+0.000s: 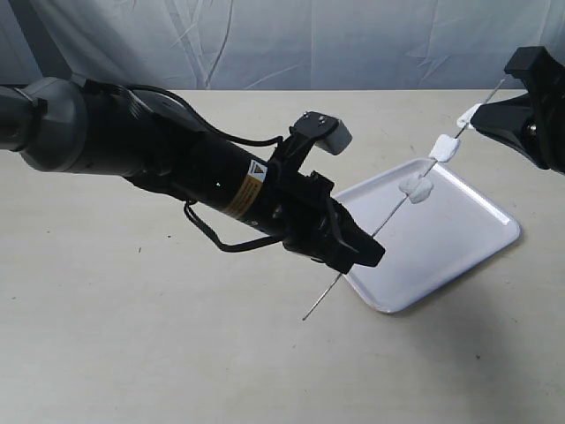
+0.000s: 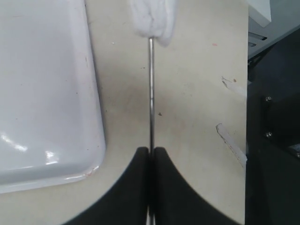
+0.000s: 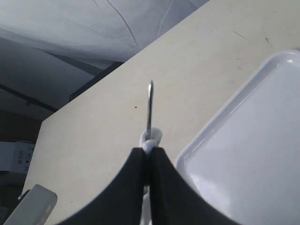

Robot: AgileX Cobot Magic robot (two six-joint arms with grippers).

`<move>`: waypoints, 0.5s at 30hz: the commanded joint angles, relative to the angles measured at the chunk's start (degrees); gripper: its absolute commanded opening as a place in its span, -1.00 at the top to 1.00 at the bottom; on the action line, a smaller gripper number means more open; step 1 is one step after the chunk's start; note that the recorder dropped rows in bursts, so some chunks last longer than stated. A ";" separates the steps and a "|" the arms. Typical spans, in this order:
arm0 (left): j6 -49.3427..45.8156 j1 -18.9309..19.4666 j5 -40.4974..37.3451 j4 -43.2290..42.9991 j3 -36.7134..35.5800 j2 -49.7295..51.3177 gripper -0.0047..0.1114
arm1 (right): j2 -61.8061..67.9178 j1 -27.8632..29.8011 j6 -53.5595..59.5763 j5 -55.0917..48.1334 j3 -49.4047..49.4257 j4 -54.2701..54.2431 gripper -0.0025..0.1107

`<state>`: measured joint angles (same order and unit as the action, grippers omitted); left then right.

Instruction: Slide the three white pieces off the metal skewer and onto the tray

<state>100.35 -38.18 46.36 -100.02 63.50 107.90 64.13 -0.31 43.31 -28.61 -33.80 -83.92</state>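
Reader: Progress, please. Has any piece reached the tray?

Describer: None yet. All three white pieces (image 1: pixel 444 147) sit on the metal skewer (image 1: pixel 388 216), strung along its upper half. The tray (image 1: pixel 459 252) lies flat on the table (image 1: pixel 132 336) beneath it, and no piece is on it.

Reader: How is the skewer held?

Describer: It slants in the air. Its low end points to the near left and its high end to the far right. The left gripper (image 1: pixel 371 252) is clamped on the skewer's bare lower part, and a short length pokes out below it. The right gripper (image 1: pixel 478 115) is pinched closed at the uppermost piece (image 1: pixel 470 115). White shows between its fingers, and only the skewer's tip sticks out beyond them.

Reader: And the other two?

Describer: The middle piece and the lowest piece (image 1: pixel 415 187) hang over the tray's far side. They are near each other and well apart from the left gripper.

Reader: So what remains?

Describer: By my reading, nearly everything. Each piece has yet to slide off an end and land on the tray. The uppermost piece is nearest an end and looks likely to come off first.
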 commanded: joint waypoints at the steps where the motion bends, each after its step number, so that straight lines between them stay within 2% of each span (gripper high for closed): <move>1: 1.71 -0.15 1.83 0.58 0.28 -0.08 0.92 | 0.17 0.13 0.52 2.42 -0.22 0.15 0.95; 15: 2.73 -0.15 4.19 0.13 -4.58 -1.93 0.92 | 0.17 0.24 0.75 6.67 -0.22 -0.06 0.97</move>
<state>103.23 -38.18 48.63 -97.59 60.77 106.36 64.17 -0.31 43.53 -25.31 -33.80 -83.01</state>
